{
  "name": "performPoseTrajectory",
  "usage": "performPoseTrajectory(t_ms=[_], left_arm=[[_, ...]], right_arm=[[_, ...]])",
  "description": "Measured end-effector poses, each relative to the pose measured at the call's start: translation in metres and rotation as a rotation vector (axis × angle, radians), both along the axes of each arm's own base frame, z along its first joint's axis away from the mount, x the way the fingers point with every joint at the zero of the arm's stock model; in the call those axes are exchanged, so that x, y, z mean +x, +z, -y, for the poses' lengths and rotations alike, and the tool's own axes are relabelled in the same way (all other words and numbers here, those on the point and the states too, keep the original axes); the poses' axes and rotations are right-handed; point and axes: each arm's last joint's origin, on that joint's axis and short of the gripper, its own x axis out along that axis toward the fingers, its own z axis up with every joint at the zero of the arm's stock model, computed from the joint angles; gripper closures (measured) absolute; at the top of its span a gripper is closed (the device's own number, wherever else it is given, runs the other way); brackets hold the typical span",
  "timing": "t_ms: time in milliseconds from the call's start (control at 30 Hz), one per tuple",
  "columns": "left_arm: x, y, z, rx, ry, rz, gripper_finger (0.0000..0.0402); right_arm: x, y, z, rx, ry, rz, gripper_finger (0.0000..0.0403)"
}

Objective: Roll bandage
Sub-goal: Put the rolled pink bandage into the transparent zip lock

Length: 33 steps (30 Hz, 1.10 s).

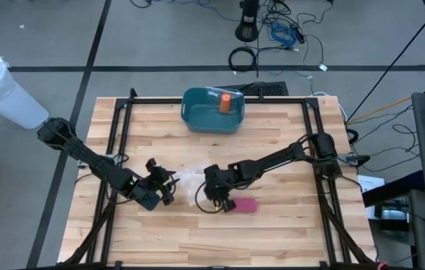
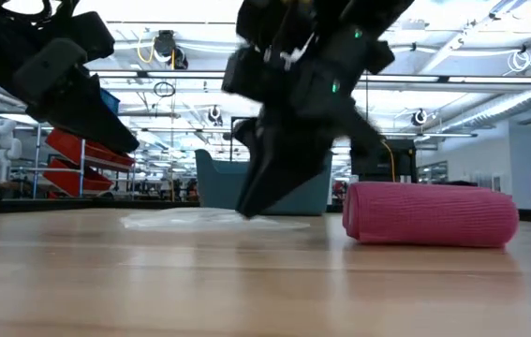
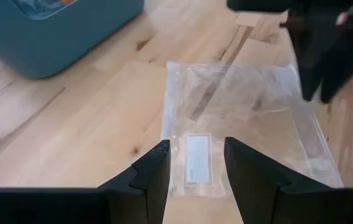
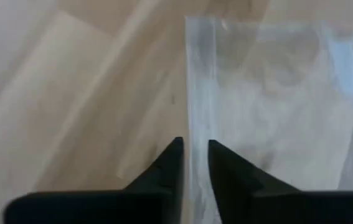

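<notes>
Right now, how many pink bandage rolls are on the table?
1. The pink bandage roll lies on the table beside the right gripper; nothing suggests another, though the blue bin could hide one.

The pale wooden worktop (image 1: 272, 232) carries a teal bin (image 1: 211, 112) at its far edge, a clear plastic bag (image 1: 187, 182) mid-board, and a pink bandage roll (image 1: 246, 205) just beside it.

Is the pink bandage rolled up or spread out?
Rolled up: the pink bandage lies on its side as a compact cylinder on the table.
</notes>
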Motion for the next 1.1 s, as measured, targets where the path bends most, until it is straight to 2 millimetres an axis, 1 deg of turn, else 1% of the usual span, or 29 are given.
performPoseTrajectory(t_ms=[133,233,333,400,567,733,833,1100], left_arm=[[0.0,0.0,0.0,0.002,0.001,-0.002,0.0244],[0.0,0.0,0.0,0.004,0.002,-0.001,0.0244],[0.0,0.0,-0.001,0.011,0.013,0.006,0.0244],[0.0,0.001,-0.002,0.023,0.025,0.014,0.0244],[0.001,0.001,-0.004,0.026,0.04,0.02,0.0244],[0.001,0.001,-0.004,0.03,0.042,0.021,0.0244],[0.001,0.001,-0.004,0.039,0.05,0.024,0.0244],[0.001,0.001,-0.004,0.054,0.042,0.016,0.0244]], right_arm=[[0.001,0.012,0.001,0.084,0.046,0.04,0.0293],[0.004,0.021,0.008,0.096,0.037,0.099,0.0253],[0.01,0.027,0.024,0.08,-0.034,0.164,0.0225],[0.013,0.028,0.037,0.071,-0.083,0.185,0.0215],[0.016,0.03,0.065,0.071,-0.142,0.226,0.0215],[0.021,0.032,0.086,0.081,-0.165,0.287,0.0219],[0.025,0.03,0.09,0.115,-0.148,0.328,0.0216],[0.03,0.02,0.094,0.125,-0.152,0.339,0.022]])
